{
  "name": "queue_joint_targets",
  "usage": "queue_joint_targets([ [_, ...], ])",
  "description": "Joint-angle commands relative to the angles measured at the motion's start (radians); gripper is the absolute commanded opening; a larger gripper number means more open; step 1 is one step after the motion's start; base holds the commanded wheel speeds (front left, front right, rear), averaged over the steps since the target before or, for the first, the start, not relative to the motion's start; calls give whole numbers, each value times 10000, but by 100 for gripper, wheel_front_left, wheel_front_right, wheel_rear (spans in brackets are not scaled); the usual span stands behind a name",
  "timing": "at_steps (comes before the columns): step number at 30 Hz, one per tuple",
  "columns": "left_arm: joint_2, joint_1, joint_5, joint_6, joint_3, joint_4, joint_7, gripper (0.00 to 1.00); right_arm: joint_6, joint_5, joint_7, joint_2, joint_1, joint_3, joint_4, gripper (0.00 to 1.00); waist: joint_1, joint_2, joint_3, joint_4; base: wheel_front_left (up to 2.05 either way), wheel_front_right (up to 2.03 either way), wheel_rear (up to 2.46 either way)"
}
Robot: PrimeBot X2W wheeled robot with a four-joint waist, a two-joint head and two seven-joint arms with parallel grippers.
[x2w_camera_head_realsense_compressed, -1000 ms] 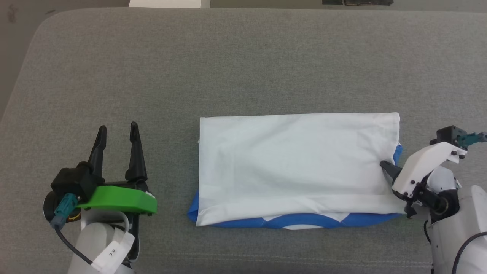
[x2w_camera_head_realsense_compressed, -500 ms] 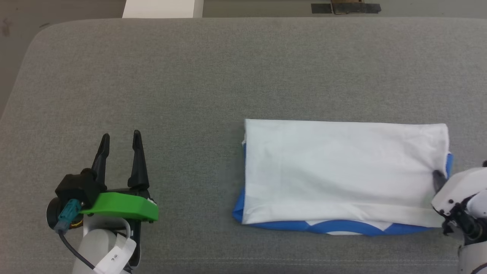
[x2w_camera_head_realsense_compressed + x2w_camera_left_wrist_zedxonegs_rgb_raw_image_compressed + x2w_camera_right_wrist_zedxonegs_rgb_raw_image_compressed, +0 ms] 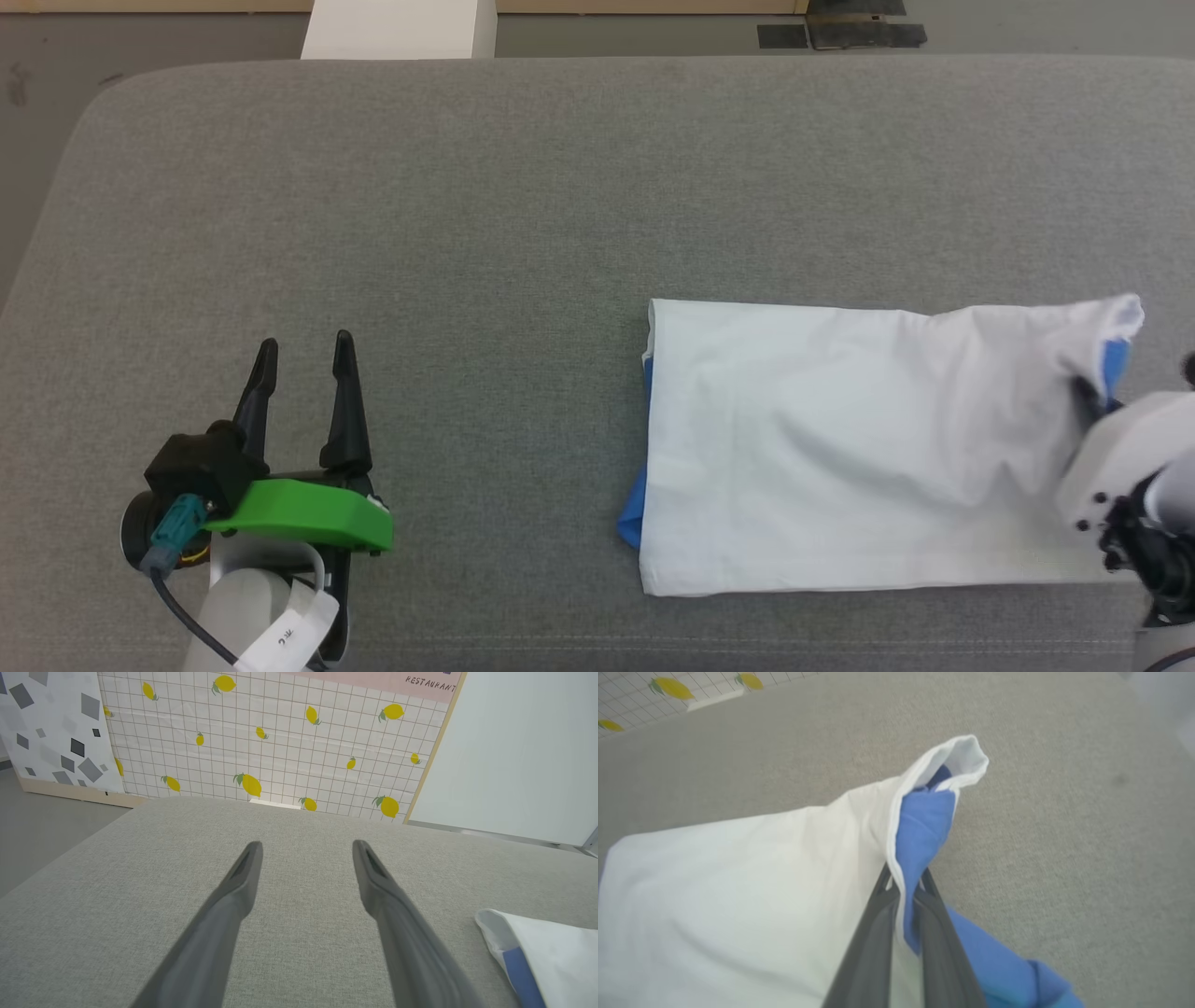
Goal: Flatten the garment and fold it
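Left claw [image 3: 306,341] raised, jaws wide apart; right claw [image 3: 906,877] tight on the garment [image 3: 840,448] edge.

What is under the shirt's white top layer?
Blue fabric peeks out at the shirt's left edge and at its raised right end, which the right gripper pinches. The grey cushion lies beneath. Anything else between the layers is covered.

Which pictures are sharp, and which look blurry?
Head view: sharp and evenly lit, hardly a shadow around the left claw on the grey cushion. Left wrist view: its fingers loom large and soft near the lens. Right wrist view: soft all over, the right claw blurred where it pinches the garment, whose white looks washed out.
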Motion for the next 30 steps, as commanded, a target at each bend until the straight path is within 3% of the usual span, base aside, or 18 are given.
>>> queue_joint_targets([
  [1,-39,94,109,-72,22,11,-47,100,-15,159,319,-9,190,454,-583,0,0,0,0,22,0,0,0],
  [6,-48,-16,125,-93,10,-5,-47,100,-15,145,1491,-9,412,2473,-2473,0,0,0,98,131,0,0,0],
  [10,-53,-162,117,-107,-23,-31,-47,100,-15,-50,1938,-9,50,4082,-2727,0,0,0,281,261,0,0,0],
  [18,-63,-444,51,-129,-200,-42,-47,100,-15,-195,1854,-9,-1089,6244,-901,0,0,0,718,720,0,0,0],
  [27,-66,-645,-66,-105,-271,-41,-47,100,-15,240,1421,-9,-1923,6948,1620,0,0,0,1153,1035,0,0,0],
  [28,-66,-651,-72,-98,-280,-38,-47,100,-15,307,1387,-9,-1976,6983,1802,9,0,0,1172,1041,0,0,0],
  [30,-67,-660,-82,-85,-286,-33,-47,100,-15,440,1318,-9,-2077,7097,2110,95,0,0,1196,1034,0,0,0],
])
